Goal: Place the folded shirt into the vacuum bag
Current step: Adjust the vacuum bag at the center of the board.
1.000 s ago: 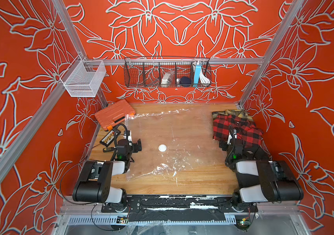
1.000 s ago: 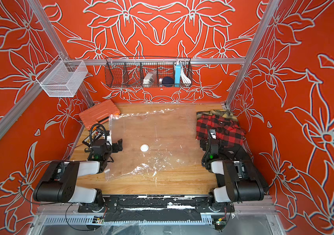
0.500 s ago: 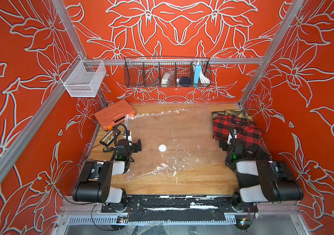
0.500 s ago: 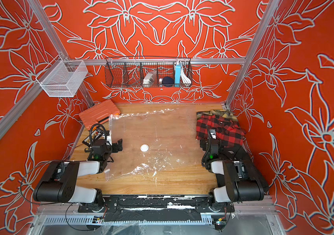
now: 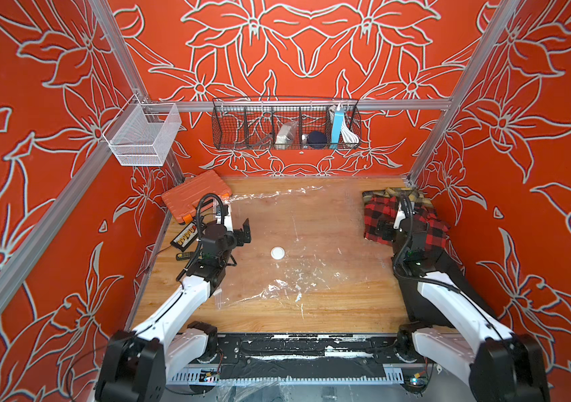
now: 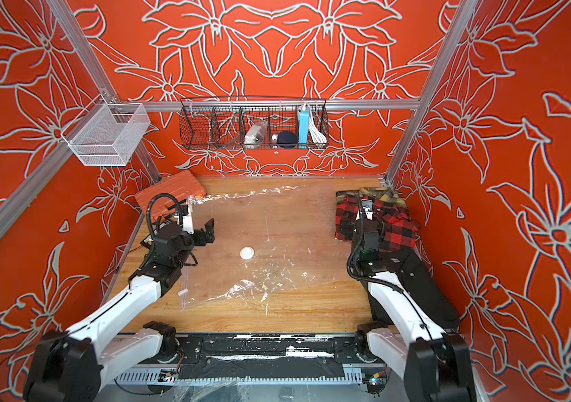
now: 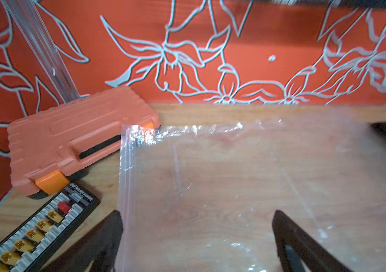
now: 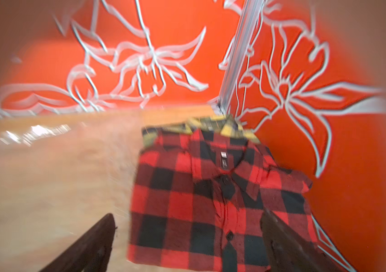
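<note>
Though visible, label [image 8: 223, 161] on shirt [image 8: 175, 200] illegible.

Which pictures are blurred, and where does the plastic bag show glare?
Right wrist view: strongly blurred, hazy edges. Left wrist view: soft, glare at a corner of the vacuum bag. Both top views: sharp, glints on the bag's near half.

Yellow shirt [image 8: 211, 123] mostly hidden under red shirt [image 8: 201, 200].

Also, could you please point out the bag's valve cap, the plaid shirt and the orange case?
valve cap [image 5: 277, 252], in a top view, middle of the white disc.
shirt [image 8: 187, 200], right wrist view, front panel beside the buttons.
orange case [image 7: 69, 131], left wrist view, ribbed lid above the handle slot.
</note>
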